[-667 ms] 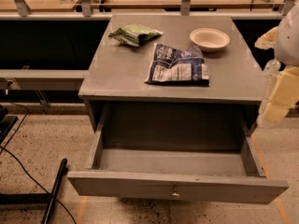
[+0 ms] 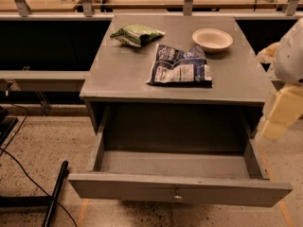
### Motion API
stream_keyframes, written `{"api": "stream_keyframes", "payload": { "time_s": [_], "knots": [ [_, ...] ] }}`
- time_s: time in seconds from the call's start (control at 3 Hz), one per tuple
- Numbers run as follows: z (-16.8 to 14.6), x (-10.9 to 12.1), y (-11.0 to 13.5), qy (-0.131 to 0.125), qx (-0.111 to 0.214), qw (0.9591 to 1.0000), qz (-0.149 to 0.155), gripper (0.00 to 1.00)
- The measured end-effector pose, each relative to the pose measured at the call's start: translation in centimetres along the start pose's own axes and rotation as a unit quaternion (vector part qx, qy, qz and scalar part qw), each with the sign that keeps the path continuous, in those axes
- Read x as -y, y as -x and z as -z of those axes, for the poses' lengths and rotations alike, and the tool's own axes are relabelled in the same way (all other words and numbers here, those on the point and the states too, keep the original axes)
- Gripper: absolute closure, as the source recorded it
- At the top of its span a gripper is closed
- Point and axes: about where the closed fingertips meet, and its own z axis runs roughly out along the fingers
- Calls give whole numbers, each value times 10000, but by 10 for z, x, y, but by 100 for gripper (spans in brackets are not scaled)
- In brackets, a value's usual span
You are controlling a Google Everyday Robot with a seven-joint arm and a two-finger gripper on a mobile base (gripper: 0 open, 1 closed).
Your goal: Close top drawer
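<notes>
End effector (image 2: 283, 111) hangs just right of the open top drawer (image 2: 180, 189).

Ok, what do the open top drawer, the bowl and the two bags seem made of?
The top drawer: matte grey, flat panels, maybe painted metal or laminate. The bowl: dull off-white, possibly paper or plastic. The blue bag and green bag: crinkled, shiny film, likely plastic. The tool, at the right edge beside the cabinet, looks like pale yellowish plastic.
</notes>
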Motion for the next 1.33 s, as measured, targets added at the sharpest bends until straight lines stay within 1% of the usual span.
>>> {"api": "stream_keyframes", "payload": {
  "time_s": [0.33, 0.67, 1.0, 1.33],
  "knots": [
    [-31, -41, -7, 80, 197, 9995, -217, 0],
    [-74, -86, -11, 311, 324, 9979, -469, 0],
    [-102, -114, -27, 643, 158, 9963, -552, 0],
    [-132, -113, -48, 1007, 18, 9917, -804, 0]
  ]
}}
